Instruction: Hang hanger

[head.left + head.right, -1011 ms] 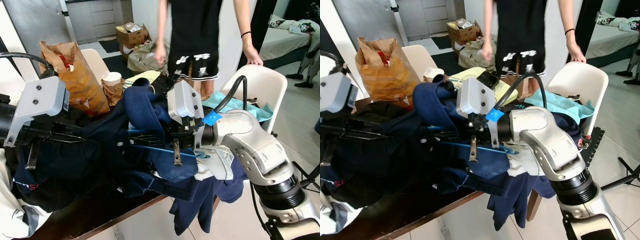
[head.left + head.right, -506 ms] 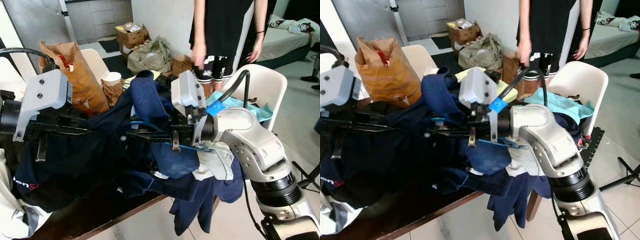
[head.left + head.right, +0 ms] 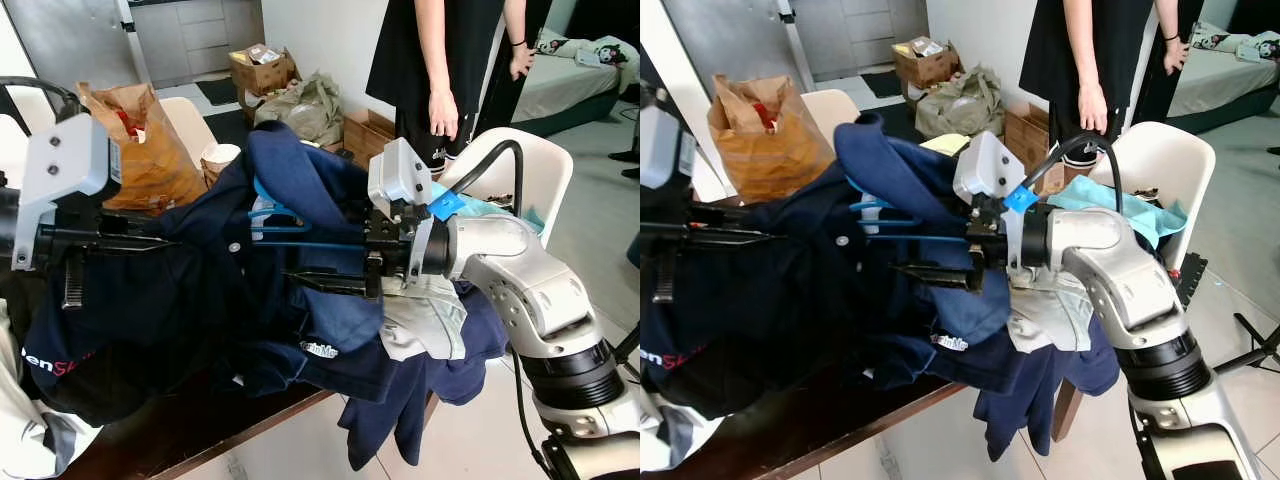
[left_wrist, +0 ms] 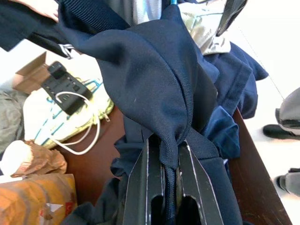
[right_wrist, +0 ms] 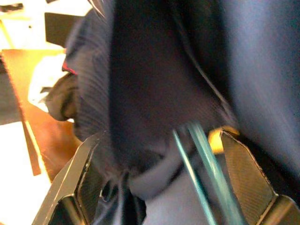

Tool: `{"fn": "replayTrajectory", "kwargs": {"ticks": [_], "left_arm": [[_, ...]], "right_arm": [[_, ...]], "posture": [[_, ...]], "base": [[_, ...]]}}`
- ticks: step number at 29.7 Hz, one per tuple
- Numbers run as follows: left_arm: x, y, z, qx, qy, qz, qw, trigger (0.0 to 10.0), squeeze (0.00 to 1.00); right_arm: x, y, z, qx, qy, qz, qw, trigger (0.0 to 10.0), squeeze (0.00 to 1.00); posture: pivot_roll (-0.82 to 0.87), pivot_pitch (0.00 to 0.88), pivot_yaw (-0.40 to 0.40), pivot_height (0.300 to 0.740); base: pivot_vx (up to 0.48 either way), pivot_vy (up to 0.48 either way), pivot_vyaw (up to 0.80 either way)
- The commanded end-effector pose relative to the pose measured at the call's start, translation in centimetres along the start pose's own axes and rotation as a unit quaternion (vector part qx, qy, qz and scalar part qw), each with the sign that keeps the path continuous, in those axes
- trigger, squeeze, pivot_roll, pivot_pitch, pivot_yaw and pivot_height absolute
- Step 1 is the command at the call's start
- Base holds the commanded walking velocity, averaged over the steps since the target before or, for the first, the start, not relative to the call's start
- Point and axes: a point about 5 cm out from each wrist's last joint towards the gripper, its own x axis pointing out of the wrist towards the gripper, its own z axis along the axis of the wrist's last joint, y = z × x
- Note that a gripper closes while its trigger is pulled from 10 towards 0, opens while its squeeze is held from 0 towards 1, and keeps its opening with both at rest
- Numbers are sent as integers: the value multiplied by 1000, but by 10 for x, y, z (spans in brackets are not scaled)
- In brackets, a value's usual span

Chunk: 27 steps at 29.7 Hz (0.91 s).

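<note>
**A lived-in home**

Clothes heap a dark wooden table with white chairs around it. Far right, a bed shows through a doorway; far left stand cabinets, boxes and a paper bag.

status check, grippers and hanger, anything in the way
Left gripper shut on navy shirt. Right gripper open around shirt and blue hanger. Person stands beyond the table.
</note>
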Motion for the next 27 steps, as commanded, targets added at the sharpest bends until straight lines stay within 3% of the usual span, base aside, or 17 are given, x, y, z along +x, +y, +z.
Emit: {"fn": "replayTrajectory", "kwargs": {"ticks": [1,5,11,14,17,19,21,27], "left_arm": [[-3,-1,10,8,-18,-2,1000,0,0],[-2,-5,11,5,-14,-16,1000,0,0],[-3,-6,5,-2,-4,-15,1000,0,0],[-4,-7,4,-4,-2,-14,1000,0,0],[-7,-5,-4,-18,5,9,1000,0,0],[-7,-5,-4,-18,5,9,1000,0,0],[-12,-3,-11,-39,1,39,998,0,0],[-13,-1,-12,-49,-8,56,997,0,0]], "right_arm": [[-5,-6,-3,5,0,-22,1000,10000,0],[-17,-23,-7,38,-24,-79,996,10000,0],[-29,-32,-3,71,-69,-101,990,10000,0],[-34,-30,-3,74,-80,-90,990,10000,0],[-54,-19,1,85,-127,-33,988,10000,0],[-54,-19,1,85,-127,-33,988,10000,0],[-66,-6,1,86,-133,19,987,10000,0],[-67,0,0,80,-119,37,989,10000,0]], "posture": [[12,0,41,740],[17,0,43,740],[19,0,45,740],[20,0,47,740],[19,0,48,740],[19,0,48,740],[16,0,50,740],[15,0,48,740]], "base": [[0,0,0],[0,0,0],[0,0,0],[0,0,0],[0,0,0],[0,0,0],[0,0,0],[0,0,0]]}}
